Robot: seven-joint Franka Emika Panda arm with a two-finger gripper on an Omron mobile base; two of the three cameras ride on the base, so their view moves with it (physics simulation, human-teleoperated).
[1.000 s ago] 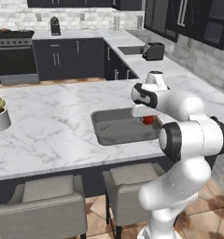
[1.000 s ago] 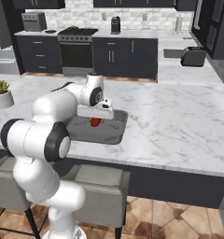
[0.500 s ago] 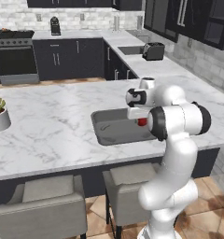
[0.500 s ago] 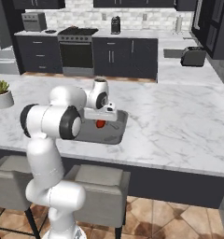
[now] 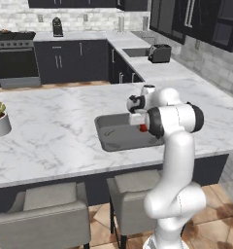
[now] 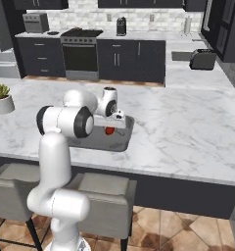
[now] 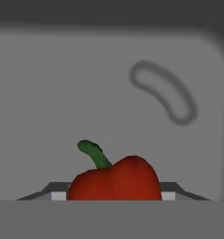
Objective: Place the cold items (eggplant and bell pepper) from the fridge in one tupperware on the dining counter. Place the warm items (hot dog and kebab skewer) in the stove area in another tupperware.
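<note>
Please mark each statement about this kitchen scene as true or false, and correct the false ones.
1. The bell pepper is red with a green stem. True.
2. The gripper holds the pepper over a grey tupperware. True.
3. The tupperware stands on the stove. False: it stands on the marble dining counter.
4. A potted plant stands on the counter. True.
5. The toaster sits inside the tupperware. False: it sits on the far counter by the wall.
6. The pepper is green. False: only its stem is green.
</note>
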